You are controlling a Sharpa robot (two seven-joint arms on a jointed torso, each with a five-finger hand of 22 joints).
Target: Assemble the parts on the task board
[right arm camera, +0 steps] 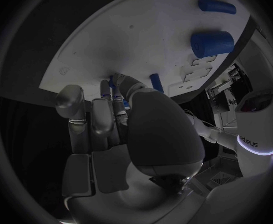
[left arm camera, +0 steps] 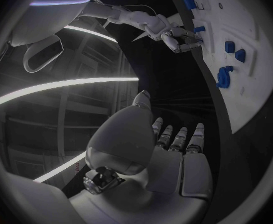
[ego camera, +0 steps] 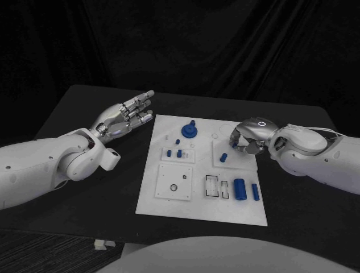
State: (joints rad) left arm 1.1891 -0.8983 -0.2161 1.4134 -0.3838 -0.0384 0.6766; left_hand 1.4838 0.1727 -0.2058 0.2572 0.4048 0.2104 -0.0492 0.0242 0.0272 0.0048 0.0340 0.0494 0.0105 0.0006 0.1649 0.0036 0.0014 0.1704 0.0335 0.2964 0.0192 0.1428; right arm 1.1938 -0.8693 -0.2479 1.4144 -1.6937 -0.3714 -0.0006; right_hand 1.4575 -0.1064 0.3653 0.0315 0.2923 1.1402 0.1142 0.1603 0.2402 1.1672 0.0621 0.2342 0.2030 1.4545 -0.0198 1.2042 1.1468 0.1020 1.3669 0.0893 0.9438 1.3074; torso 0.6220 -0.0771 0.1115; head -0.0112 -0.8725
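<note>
Task board: the white task board (ego camera: 170,205) lies flat in the middle of the black tabletop (ego camera: 90,108), between the two arms.
Parts: small blue parts sit on the board. A blue gear-like part (ego camera: 190,131) stands near the far edge; small blue pegs (ego camera: 176,152) lie just below it; a short blue peg (ego camera: 224,156) lies by the right robot hand; a thick blue cylinder (ego camera: 239,189) and a thinner blue rod (ego camera: 255,191) lie side by side near the board's near right corner.
Left robot hand: the left robot hand (ego camera: 129,114) hovers over bare tabletop just beside the board's far left corner, fingers stretched out straight and close together, holding nothing.
Right robot hand: the right robot hand (ego camera: 247,139) is over the board's right edge, its fingers curled down towards the board near the short blue peg. It appears to grip a small blue part.
</note>
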